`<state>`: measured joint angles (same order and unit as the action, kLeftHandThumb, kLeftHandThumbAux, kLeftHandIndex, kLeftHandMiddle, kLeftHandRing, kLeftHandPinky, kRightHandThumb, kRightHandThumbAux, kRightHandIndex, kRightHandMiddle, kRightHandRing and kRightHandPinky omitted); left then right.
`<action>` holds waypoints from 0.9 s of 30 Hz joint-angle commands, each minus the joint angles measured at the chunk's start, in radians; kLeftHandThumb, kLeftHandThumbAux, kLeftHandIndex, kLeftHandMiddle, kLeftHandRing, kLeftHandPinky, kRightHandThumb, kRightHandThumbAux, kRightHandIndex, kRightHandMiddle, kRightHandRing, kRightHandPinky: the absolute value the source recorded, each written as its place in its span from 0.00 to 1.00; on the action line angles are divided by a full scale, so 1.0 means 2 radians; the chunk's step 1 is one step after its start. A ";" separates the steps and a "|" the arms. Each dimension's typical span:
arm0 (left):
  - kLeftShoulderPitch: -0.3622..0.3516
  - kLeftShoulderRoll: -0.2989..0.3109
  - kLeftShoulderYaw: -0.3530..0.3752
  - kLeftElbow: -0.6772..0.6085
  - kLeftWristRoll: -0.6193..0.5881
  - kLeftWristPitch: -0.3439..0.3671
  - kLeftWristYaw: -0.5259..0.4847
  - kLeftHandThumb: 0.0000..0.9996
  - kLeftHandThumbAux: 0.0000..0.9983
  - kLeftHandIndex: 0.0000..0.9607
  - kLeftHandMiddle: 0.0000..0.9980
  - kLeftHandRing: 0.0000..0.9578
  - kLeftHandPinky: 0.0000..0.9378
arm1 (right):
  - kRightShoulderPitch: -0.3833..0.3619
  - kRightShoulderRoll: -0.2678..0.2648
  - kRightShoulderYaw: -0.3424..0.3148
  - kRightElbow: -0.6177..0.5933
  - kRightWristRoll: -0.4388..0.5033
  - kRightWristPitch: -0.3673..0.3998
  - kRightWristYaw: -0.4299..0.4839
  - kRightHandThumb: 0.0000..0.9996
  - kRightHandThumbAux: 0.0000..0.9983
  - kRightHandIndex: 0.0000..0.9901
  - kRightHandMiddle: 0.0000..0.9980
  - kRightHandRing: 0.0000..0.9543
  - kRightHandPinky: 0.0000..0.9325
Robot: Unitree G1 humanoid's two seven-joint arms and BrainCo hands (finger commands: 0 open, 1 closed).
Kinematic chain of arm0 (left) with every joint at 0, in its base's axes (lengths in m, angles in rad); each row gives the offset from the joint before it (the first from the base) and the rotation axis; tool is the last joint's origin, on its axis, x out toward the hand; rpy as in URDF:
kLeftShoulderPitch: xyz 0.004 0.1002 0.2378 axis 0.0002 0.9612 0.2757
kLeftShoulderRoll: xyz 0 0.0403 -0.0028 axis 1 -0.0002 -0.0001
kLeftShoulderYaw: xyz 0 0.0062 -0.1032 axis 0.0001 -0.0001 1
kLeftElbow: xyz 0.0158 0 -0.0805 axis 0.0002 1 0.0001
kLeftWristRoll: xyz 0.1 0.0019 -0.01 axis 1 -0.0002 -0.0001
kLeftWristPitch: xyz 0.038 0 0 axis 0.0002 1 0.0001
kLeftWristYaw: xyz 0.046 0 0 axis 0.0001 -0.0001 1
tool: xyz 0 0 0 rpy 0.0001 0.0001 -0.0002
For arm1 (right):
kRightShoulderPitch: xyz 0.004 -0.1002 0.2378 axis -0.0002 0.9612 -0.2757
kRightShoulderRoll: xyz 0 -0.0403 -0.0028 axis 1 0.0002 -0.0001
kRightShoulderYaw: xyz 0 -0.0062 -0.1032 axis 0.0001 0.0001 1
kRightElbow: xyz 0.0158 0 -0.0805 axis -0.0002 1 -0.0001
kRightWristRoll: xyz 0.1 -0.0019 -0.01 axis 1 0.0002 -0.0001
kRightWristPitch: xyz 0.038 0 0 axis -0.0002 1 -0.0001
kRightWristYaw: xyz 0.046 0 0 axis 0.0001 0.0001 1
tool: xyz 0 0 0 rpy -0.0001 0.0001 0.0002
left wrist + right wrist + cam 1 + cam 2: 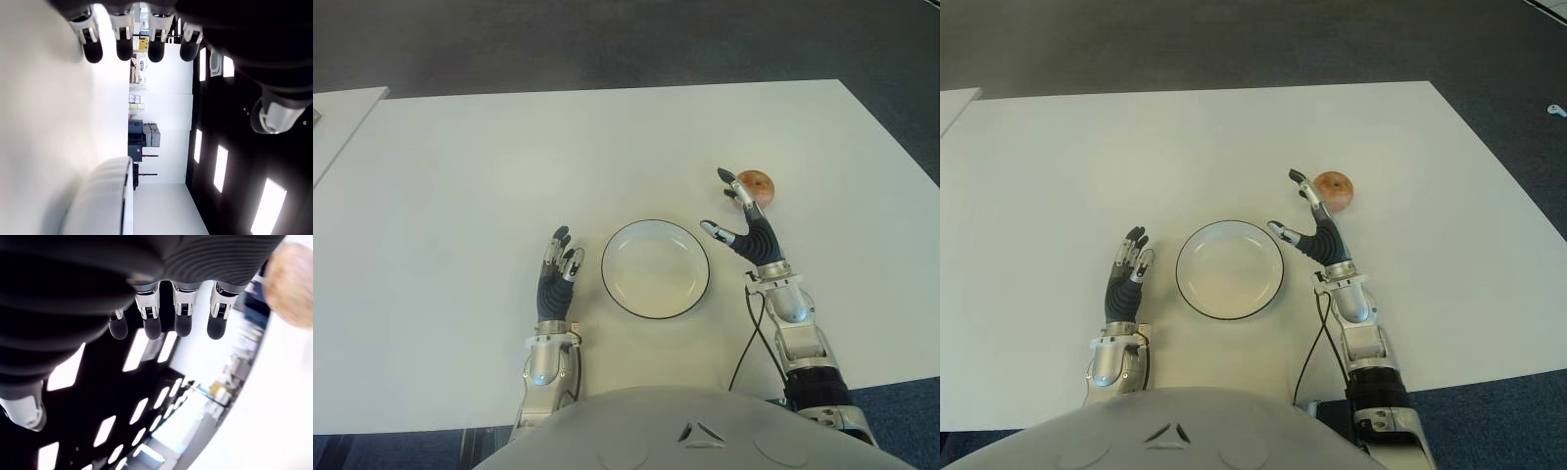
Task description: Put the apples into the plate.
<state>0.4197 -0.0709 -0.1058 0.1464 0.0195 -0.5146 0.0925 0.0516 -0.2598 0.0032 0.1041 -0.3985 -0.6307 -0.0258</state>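
Left eye view: right hand (736, 211), fingers spread and holding nothing, just beside the apple (756, 184) on the counter (460, 176). Plate (655, 268) bare; left hand (556, 269) idle, fingers relaxed, left of it.

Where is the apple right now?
In the eye views the apple sits on the white table, right of and beyond the plate, just past the open right hand.

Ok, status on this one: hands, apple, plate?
Right hand open, beside the apple, no grasp. Left hand open, idle left of the plate. Plate empty. Nothing between apple and plate but the hand.
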 commanded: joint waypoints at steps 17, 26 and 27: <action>-0.009 -0.027 -0.008 0.031 -0.004 0.017 0.014 0.01 0.39 0.00 0.00 0.00 0.00 | -0.123 -0.144 0.039 0.027 -0.311 0.001 -0.197 0.18 0.41 0.00 0.00 0.00 0.00; -0.005 -0.030 -0.014 0.024 -0.004 0.015 0.018 0.02 0.38 0.00 0.00 0.00 0.00 | -0.163 -0.180 0.067 0.050 -0.335 0.047 -0.192 0.25 0.33 0.00 0.00 0.00 0.00; -0.004 -0.030 -0.015 0.023 -0.003 0.015 0.019 0.02 0.37 0.00 0.00 0.00 0.00 | -0.173 -0.185 0.072 0.065 -0.335 0.049 -0.190 0.25 0.32 0.00 0.00 0.00 0.00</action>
<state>0.3997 -0.0709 -0.1192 0.1641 0.0137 -0.5126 0.1137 -0.2568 -0.6024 0.1168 0.1791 -1.0551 -0.5552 -0.4230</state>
